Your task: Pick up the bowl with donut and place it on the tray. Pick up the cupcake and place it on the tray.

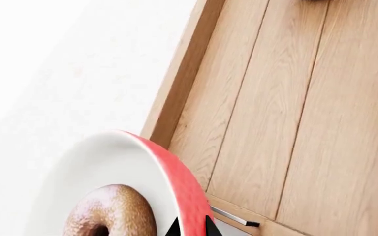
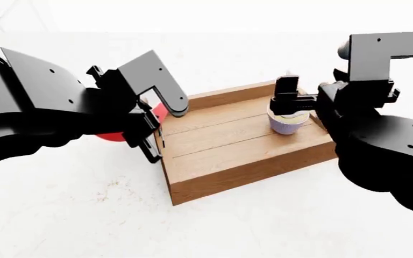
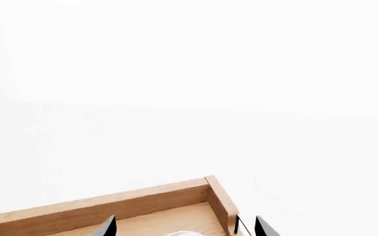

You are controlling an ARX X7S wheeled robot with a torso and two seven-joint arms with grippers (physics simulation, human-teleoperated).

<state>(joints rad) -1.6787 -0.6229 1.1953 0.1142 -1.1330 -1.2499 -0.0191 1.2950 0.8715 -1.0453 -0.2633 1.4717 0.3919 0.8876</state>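
So the left gripper [image 1: 190,227] has its two black fingertips [image 1: 173,229] pinched on the rim of the round glossy red bowl with the white inside [image 1: 136,162] — one tip on the white inner face, the other on the red outer wall. The small brown glazed ring donut [image 1: 110,212] sits in the bowl just inside of that pinched rim. Right past the fingertips is the rectangular light-brown wooden plank tray [image 1: 175,93], with one of its thin metal handles [image 1: 235,217] poking out close to the outer fingertip. In the head view most of the bowl is hidden behind the left arm, just a red sliver showing, and it looks to be at the tray's short end rather than down on the planks — can't tell if it touches the wall.

The right gripper [image 2: 287,102] is over the tray's floor with the small cupcake in the lilac wrapper [image 2: 287,123] right under and between its fingers. The fingers sit at the frosting on either side — open around it as far as I can tell from the head view. In the right wrist view the two fingertips stand apart with only a sliver of white between them, and the tray's corner wall lies just beyond them. Cupcake's base is at or just above the planks, can't tell which.
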